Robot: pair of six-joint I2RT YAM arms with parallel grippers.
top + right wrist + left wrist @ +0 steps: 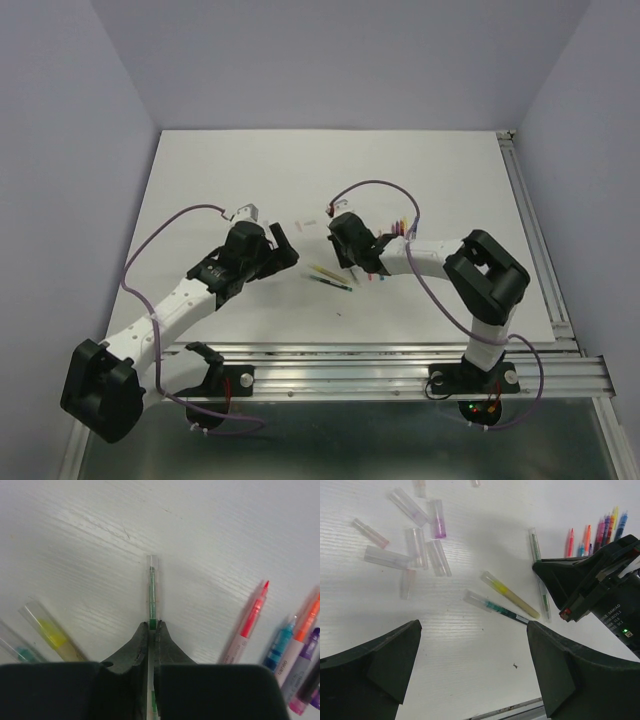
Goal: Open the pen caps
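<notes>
- Overhead, a white table (200,200) carries two black-and-white arms whose tips meet near its middle.
- Left gripper (473,625) hovers with jaws spread wide and empty, above a yellow pen (510,595) and a teal pen (495,607), both capped.
- Right gripper (152,626) is clenched on a thin green pen (152,595), just right of those two.
- Risk: pulled, the pen may slide through that narrow grip, or the left jaws may pinch barrel instead of cap.
- Its cap (152,562) is a short clear tube on the far tip.
- Loose caps (420,550), pale pink or clear, lie scattered farther out.
</notes>
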